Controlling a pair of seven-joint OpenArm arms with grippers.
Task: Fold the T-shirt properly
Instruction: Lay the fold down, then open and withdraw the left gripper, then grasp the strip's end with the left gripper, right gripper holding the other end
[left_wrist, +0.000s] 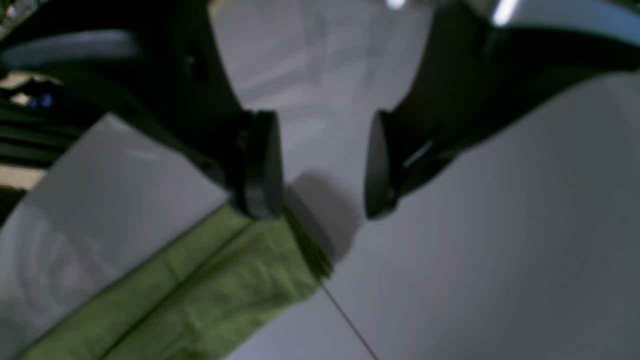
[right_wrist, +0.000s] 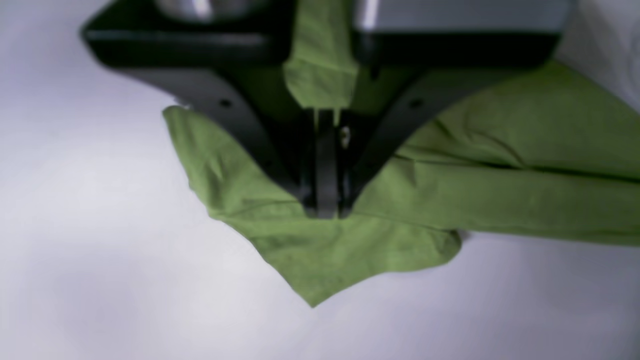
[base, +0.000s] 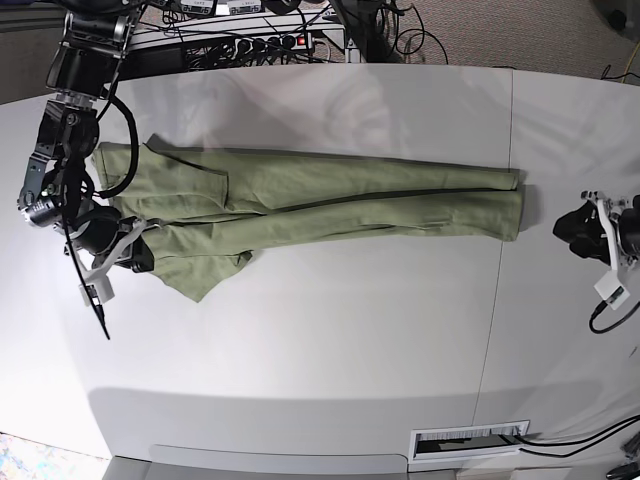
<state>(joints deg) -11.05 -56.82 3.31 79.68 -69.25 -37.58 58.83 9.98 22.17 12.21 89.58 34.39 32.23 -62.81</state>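
The sage-green T-shirt (base: 330, 195) lies stretched in a long, narrow, folded band across the white table (base: 330, 350). My right gripper (base: 140, 258) is at the shirt's left end, shut and empty above the fabric. The right wrist view shows the jaws (right_wrist: 327, 200) closed above green cloth (right_wrist: 500, 190), with a pointed corner lying below. My left gripper (base: 568, 228) sits just off the shirt's right end, open and empty. In the left wrist view its fingers (left_wrist: 262, 165) stand apart, just past the shirt's edge (left_wrist: 200, 290). No tag shows.
Cables and a power strip (base: 250, 45) lie along the table's far edge. A seam (base: 497, 300) runs front to back through the table's right part. A cable slot (base: 468, 440) sits at the front edge.
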